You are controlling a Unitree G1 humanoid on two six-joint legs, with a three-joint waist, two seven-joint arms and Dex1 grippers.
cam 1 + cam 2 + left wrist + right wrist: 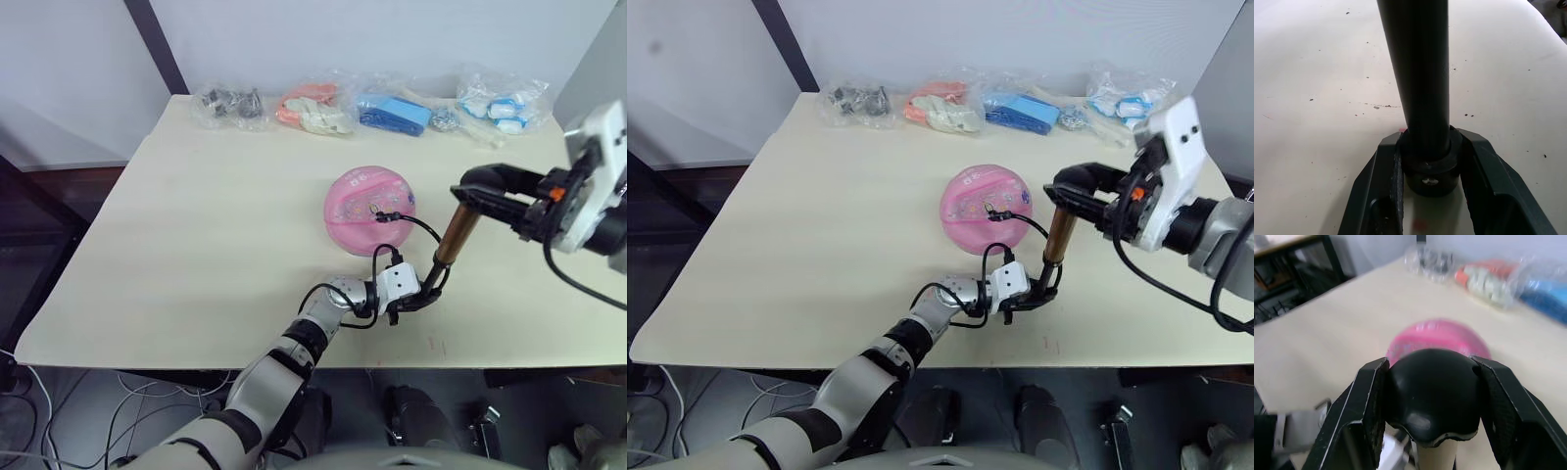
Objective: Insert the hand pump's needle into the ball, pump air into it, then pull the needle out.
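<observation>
The hand pump is held tilted just beside the ball: its base is clamped by the left gripper, its handle by the right gripper. The needle is seated in the ball.

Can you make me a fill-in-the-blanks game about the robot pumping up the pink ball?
1. The left gripper holds the hand pump by its ____ end.
2. The right gripper is shut on the pump's black ____.
3. The hose runs from the pump to the ____ ball.

Missing words: bottom; handle; pink
</observation>
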